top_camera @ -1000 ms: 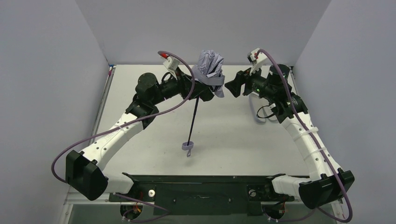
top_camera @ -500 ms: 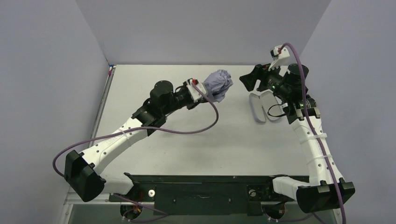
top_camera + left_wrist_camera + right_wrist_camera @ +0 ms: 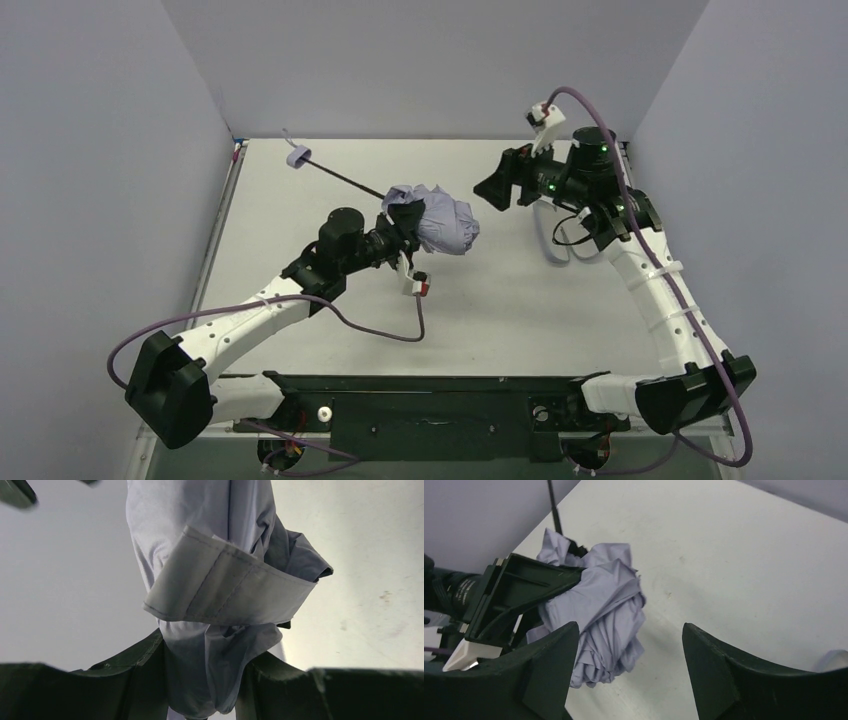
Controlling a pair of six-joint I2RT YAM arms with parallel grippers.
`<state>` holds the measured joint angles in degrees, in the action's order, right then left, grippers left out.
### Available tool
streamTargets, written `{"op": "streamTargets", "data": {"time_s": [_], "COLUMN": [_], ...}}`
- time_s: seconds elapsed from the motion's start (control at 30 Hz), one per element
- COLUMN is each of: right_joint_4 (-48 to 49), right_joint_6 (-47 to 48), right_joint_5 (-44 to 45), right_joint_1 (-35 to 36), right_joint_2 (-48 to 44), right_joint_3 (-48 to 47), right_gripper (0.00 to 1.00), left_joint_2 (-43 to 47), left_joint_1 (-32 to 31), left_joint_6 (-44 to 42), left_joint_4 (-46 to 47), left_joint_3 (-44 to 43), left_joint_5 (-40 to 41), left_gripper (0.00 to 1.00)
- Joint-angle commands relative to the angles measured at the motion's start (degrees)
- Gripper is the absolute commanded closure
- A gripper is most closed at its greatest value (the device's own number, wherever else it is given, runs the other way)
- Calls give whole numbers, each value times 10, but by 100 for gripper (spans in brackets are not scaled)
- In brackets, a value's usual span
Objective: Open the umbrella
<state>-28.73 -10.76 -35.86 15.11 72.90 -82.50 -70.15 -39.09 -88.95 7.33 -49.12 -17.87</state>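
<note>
Between the left jaws, pinched from both sides, sits the gathered canopy of the umbrella. In the left wrist view the two dark fingers press into the lower folds of pale lavender fabric with no gap beside it: the jaws are closed tight on the bundle. Just past the grip the closure strap stands out as a loose flat loop. The canopy is crumpled and unopened, a rounded lump over the middle of the tabletop. The right jaws stand just beyond and to the right of it, facing it, spread wide with nothing between them; the fabric lies ahead of that arm's fingers and apart from both. From the back of the bundle the thin black shaft runs to the far left, ending in the small lavender handle with its loop strap near the far left corner; whether the handle touches the tabletop I cannot tell.

The left arm leaves its base at the near left and lies low and long toward the middle, wrist rolled so that its camera is on the near side. The right arm climbs from the near right base along the right side, bends at a raised elbow and turns its wrist leftward toward the umbrella.
</note>
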Motion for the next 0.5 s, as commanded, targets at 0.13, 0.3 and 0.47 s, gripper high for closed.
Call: {"op": "streamTargets", "data": {"time_s": [0.13, 0.3, 0.47], "right_joint_4": [-125, -179, -192], "right_joint_6": [93, 131, 151], "right_joint_5": [-20, -7, 20], "right_joint_1": [110, 153, 169], "right_joint_2": [53, 82, 103], "right_joint_3": [-50, -63, -60], "right_gripper": [19, 15, 18], "left_joint_2": [20, 11, 9], "left_joint_1": [-9, -12, -15], "left_joint_6": [-146, -151, -156], "left_joint_4": [135, 170, 166], "left_joint_3": [-8, -11, -24], "left_joint_5": [-83, -90, -89], "left_gripper": [100, 100, 100]}}
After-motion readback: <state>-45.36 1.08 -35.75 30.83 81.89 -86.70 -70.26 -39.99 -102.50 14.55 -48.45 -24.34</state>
